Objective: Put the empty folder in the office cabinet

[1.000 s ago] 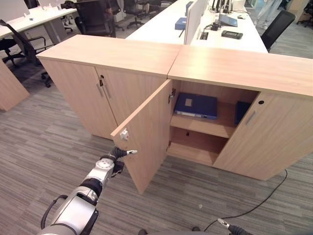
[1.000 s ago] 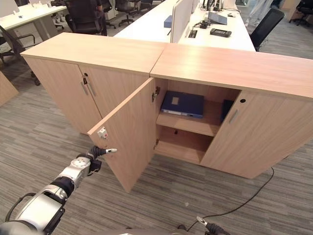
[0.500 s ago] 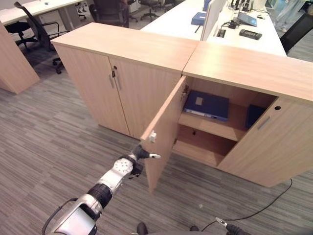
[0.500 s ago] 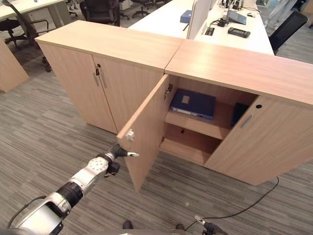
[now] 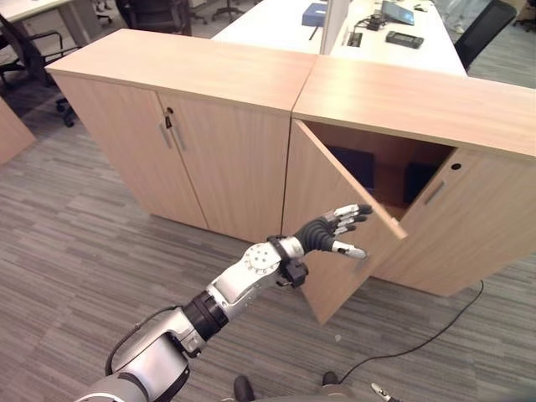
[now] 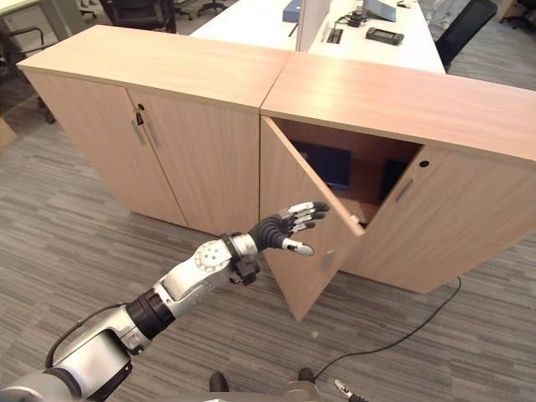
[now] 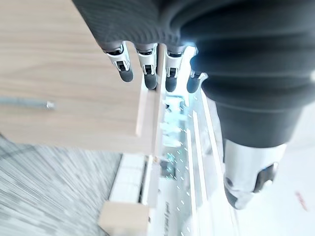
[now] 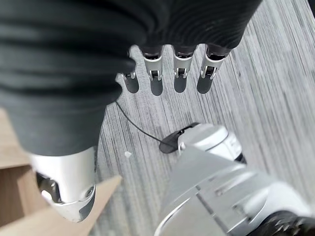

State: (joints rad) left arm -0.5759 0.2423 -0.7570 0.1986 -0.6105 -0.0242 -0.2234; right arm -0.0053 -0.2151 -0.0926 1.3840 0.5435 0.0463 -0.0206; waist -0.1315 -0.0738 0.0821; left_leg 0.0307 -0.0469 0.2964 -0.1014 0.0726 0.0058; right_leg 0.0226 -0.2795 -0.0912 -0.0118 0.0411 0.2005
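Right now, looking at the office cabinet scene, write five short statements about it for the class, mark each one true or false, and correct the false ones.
1. The left hand has straight fingers against the outer face of the cabinet door. True.
2. That door is fully shut. False: it stands partly open.
3. A blue folder lies on a shelf inside the right cabinet. True.
4. The left hand holds the folder. False: the hand holds nothing.
5. The left cabinet has both doors open. False: both are closed.
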